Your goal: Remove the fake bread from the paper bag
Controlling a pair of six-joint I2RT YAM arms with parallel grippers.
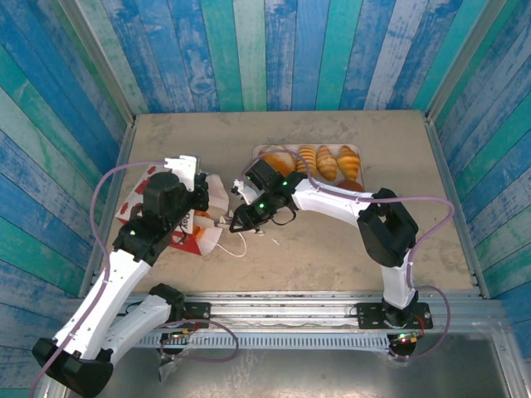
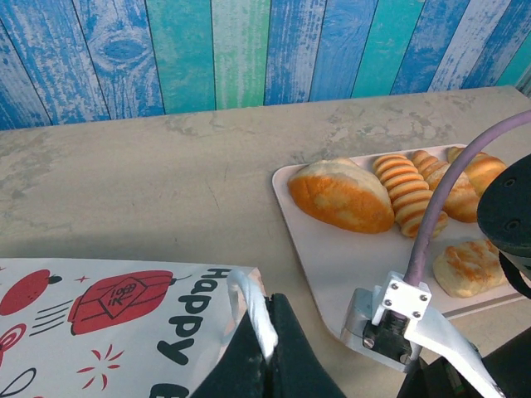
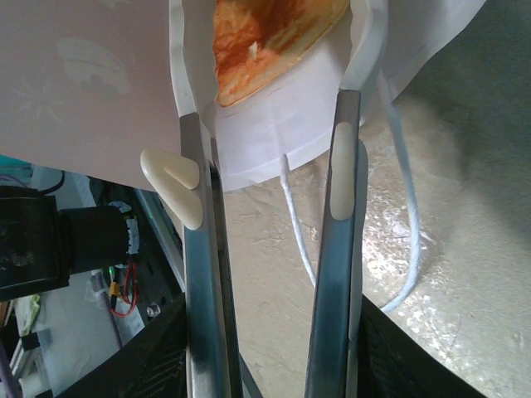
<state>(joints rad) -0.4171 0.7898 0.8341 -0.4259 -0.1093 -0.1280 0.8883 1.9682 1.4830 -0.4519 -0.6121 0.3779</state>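
fake bread (image 3: pixel 274 33) filling paper bag (image 2: pixel 108 323) mouth, tray (image 2: pixel 332 265) beside

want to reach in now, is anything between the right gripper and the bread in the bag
Nothing solid. The right gripper stands open at the mouth of the paper bag, with the fake bread showing just inside. The bag's white lower lip and a white cord handle lie between the fingers.
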